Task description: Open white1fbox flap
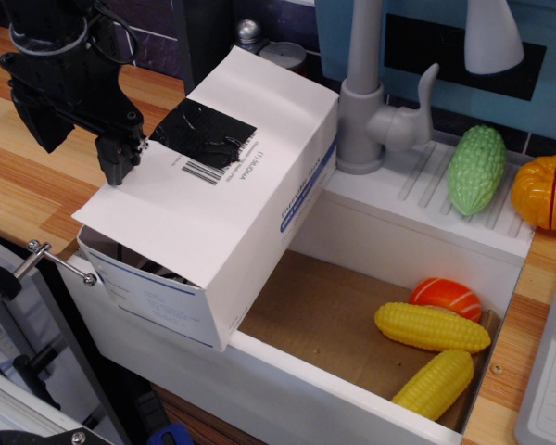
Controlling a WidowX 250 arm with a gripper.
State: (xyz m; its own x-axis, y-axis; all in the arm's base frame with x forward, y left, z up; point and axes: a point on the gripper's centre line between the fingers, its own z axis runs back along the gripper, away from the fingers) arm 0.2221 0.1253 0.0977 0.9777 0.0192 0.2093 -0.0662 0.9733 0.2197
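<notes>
On the flap (213,176) of the white1fbox (208,199), a barcode label (204,171) is lying beside a black tape patch (204,133), with small print running next to it — too fine to read; blue lettering is running along the carton's side walls, equally illegible. The carton is resting tilted across the left rim of the white sink (371,394); inside the basin two yellow corn cobs (433,326) and an orange toy (445,298) are lying. A grey tap (371,93) is standing just behind; a green gourd (475,169) and a pumpkin (544,192) are sitting on the drainboard. The black gripper (120,158) is hovering at the flap's left edge — whether its jaws are parted, I cannot tell.
</notes>
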